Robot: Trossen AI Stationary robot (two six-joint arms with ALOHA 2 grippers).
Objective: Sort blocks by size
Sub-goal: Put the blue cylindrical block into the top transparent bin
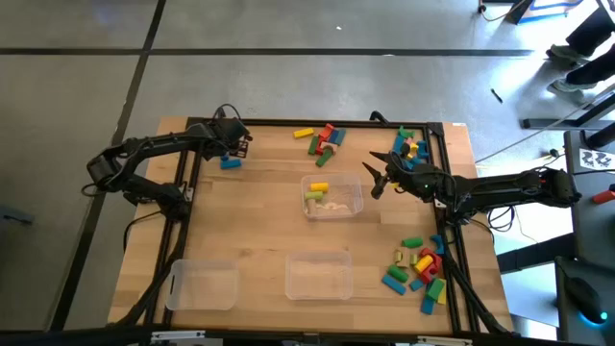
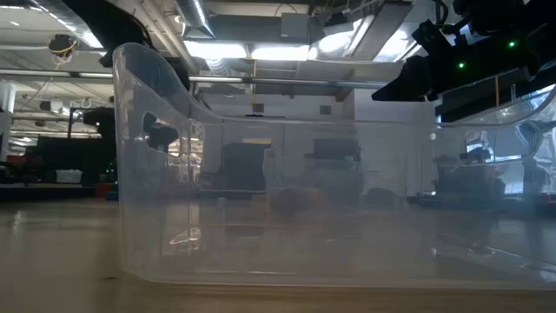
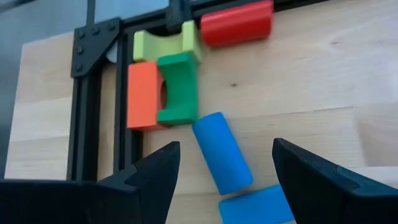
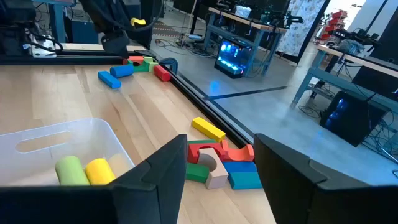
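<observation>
My left gripper (image 1: 240, 146) is open at the table's far left, above a small group of blocks. Its fingers stand on either side of a blue cylinder (image 3: 222, 152) without touching it. Beside the cylinder lie a blue block (image 3: 255, 205), a green arch (image 3: 179, 87), an orange block (image 3: 142, 93), a light green arch (image 3: 165, 43) and a red block (image 3: 236, 22). My right gripper (image 1: 370, 178) is open and empty, just right of the centre clear tray (image 1: 332, 195), which holds a green and a yellow cylinder (image 4: 78, 169).
More block piles lie at the far centre (image 1: 322, 139), the far right (image 1: 408, 146) and the near right (image 1: 418, 269). Two more clear trays stand near the front edge, left (image 1: 202, 285) and centre (image 1: 319, 275); one (image 2: 287, 200) fills the low view. A black frame (image 1: 444, 183) borders the table.
</observation>
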